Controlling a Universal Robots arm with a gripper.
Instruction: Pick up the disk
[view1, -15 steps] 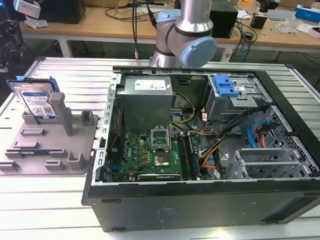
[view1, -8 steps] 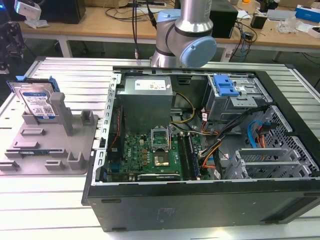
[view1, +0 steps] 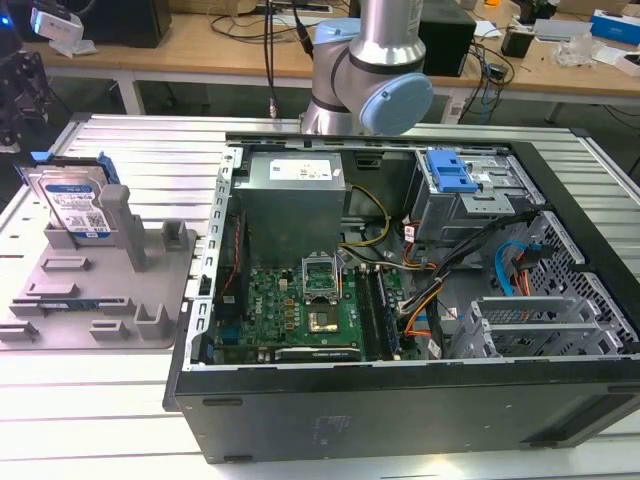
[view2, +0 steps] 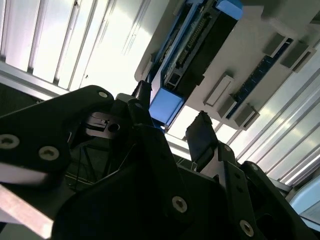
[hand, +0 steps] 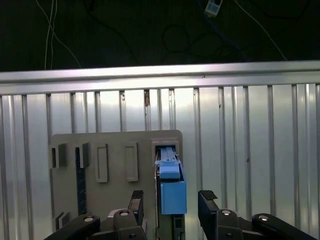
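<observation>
The disk (view1: 75, 205) stands on edge in the grey holder (view1: 100, 300) at the exterior view's left, its white-and-blue label facing out. In the first wrist view I look down its blue-trimmed top edge (hand: 169, 175), and my gripper (hand: 171, 200) is open, with one dark fingertip (hand: 136, 200) on each side of the disk and a gap on both sides. The second wrist view shows the same open gripper (view2: 172, 120) just short of the disk's blue end (view2: 165, 107). Nothing is held.
An open computer case (view1: 400, 290) with motherboard, cables and a blue drive-bay bracket (view1: 447, 172) fills the middle and right of the ribbed metal table (view1: 90, 400). The table's edge (hand: 160, 75) runs just beyond the holder (hand: 115, 150). The arm's body (view1: 365, 70) rises behind the case.
</observation>
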